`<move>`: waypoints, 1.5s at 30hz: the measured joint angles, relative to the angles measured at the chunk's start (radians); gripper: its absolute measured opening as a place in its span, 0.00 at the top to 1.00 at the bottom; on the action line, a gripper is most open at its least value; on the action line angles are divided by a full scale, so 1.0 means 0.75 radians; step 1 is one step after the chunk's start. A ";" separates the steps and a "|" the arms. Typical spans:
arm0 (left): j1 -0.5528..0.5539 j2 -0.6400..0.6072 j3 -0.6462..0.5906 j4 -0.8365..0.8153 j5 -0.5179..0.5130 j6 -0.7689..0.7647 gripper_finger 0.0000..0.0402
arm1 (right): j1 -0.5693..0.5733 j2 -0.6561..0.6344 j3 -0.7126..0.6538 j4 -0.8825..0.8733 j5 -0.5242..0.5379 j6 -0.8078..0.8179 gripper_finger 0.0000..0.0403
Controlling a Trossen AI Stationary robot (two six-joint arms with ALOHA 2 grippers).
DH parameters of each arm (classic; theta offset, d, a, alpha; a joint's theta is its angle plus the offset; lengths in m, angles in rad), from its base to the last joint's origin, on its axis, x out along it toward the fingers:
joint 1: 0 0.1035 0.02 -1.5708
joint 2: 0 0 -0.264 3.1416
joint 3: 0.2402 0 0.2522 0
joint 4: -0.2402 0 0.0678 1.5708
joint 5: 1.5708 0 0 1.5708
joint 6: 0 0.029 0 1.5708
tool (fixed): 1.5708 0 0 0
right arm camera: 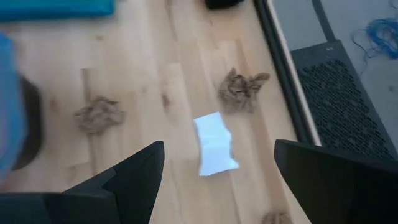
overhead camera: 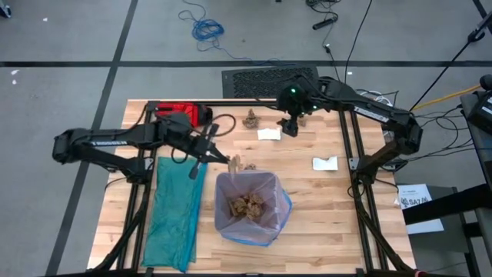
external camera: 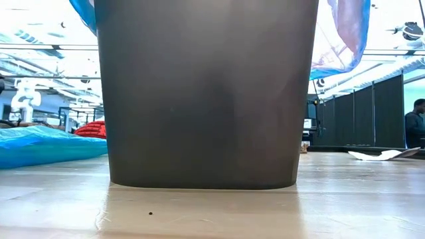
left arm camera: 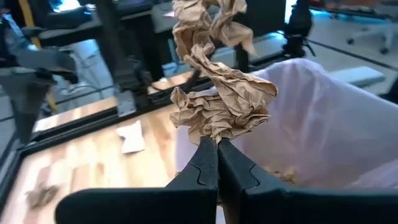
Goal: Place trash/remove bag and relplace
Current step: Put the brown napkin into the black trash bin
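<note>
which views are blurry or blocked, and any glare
Low view: the dark bin fills most of the frame, with bright ceiling lights washing out the background. Right wrist view: soft, the white paper scrap and brown wads smeared. Left wrist view: the crumpled brown paper is sharp, the room behind blurred. High view: even light, no glare.

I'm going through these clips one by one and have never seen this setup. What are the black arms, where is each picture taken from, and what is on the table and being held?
Two robot arms work at a wooden table. One picture looks straight down, one sits at table height in front of the dark bin, and one rides on each wrist. The left gripper is shut on a crumpled brown paper wad at the rim of the pink-white bag lining the bin, which already holds wads. The right gripper hangs open above a white paper scrap, with more brown wads nearby. A teal plastic bag and a red glove also lie there.
</note>
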State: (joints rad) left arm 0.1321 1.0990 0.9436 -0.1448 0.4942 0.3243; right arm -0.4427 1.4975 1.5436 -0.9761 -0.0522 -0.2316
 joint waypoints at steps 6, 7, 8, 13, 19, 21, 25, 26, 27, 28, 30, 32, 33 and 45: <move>-0.105 0.098 0.098 -0.070 -0.064 0.084 0.98 | 0.045 -0.111 0.001 -0.101 -0.003 0.068 0.26; -0.120 0.110 0.105 -0.076 -0.109 0.110 0.97 | 0.053 -0.124 0.002 -0.121 -0.003 0.092 0.26; -0.134 0.123 0.112 -0.082 -0.160 0.136 0.96 | 0.062 -0.138 0.002 -0.148 -0.003 0.120 0.26; -0.172 0.190 0.133 -0.075 -0.340 0.208 0.87 | 0.136 -0.177 0.002 -0.276 0.002 0.245 0.26; -0.172 0.240 0.137 -0.066 -0.351 0.207 0.74 | 0.253 -0.188 0.002 -0.387 0.081 0.380 0.26; -0.176 0.246 0.138 -0.064 -0.352 0.206 0.70 | 0.288 -0.188 -0.006 -0.422 0.123 0.424 0.26; -0.194 0.241 0.138 -0.064 -0.352 0.206 0.66 | 0.332 -0.215 -0.105 -0.454 0.142 0.535 0.26; -0.200 0.240 0.138 -0.061 -0.352 0.206 0.65 | 0.339 -0.228 -0.148 -0.453 0.142 0.560 0.26; -0.208 0.239 0.138 -0.061 -0.352 0.206 0.65 | 0.346 -0.244 -0.196 -0.450 0.142 0.585 0.26; -0.215 0.237 0.138 -0.062 -0.352 0.206 0.65 | 0.351 -0.261 -0.246 -0.441 0.143 0.606 0.26; -0.228 0.236 0.138 -0.062 -0.352 0.209 0.65 | 0.358 -0.301 -0.352 -0.382 0.142 0.637 0.26; -0.243 0.236 0.138 -0.065 -0.352 0.233 0.64 | 0.358 -0.343 -0.449 -0.298 0.136 0.661 0.26; -0.253 0.236 0.138 -0.066 -0.353 0.253 0.64 | 0.358 -0.364 -0.493 -0.260 0.131 0.674 0.26; -0.301 0.236 0.184 -0.059 -0.563 0.310 0.64 | 0.357 -0.535 -0.627 -0.055 0.102 0.712 0.26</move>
State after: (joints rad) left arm -0.0940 1.2758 1.0820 -0.1889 0.0717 0.5565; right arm -0.1747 1.0964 1.0737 -1.0172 0.0246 0.3023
